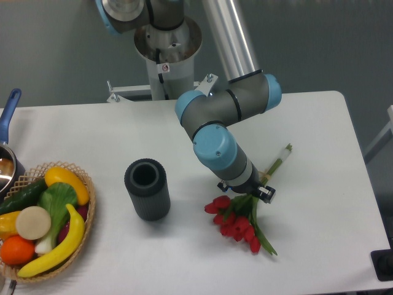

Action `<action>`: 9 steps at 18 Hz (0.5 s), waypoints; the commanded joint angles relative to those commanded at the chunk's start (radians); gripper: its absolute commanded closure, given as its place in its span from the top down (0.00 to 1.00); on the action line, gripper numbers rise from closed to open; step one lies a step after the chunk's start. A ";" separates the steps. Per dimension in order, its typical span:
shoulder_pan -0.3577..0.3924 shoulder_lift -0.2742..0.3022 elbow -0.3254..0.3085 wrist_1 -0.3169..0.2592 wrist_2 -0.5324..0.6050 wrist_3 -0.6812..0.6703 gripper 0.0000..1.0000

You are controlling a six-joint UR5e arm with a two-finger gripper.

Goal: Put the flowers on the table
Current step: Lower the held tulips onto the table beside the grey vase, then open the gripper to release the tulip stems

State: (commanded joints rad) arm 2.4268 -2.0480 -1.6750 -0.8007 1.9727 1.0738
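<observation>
Gripper (250,194) sits lower centre-right of frame, mostly hidden under the arm's wrist; has opened and let go of the tulip bunch (236,219) at mid-stem, though the fingers themselves can't be seen clearly. Red heads fan out to lower left of the claw, green leaves trail toward lower right, and the pale stem ends stick out to upper right. Bunch lies low against the white table (319,141); can't tell if fully resting or partly lifted.

UR5e arm (224,123), grey w/ blue caps, runs from the claw up to the base at top centre.

Left of the bunch, apart from it, 1 dark cylinder (147,189) stands upright, open top.

Far lower left: wicker basket (86,215) w/ banana, orange, cucumber, other produce. At left edge, a pan w/ blue handle (10,107).
</observation>
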 joint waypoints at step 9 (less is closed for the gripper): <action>0.066 0.164 0.047 -0.021 -0.131 -0.046 1.00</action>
State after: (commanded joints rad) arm 2.4925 -1.8839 -1.6275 -0.8220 1.8412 1.0278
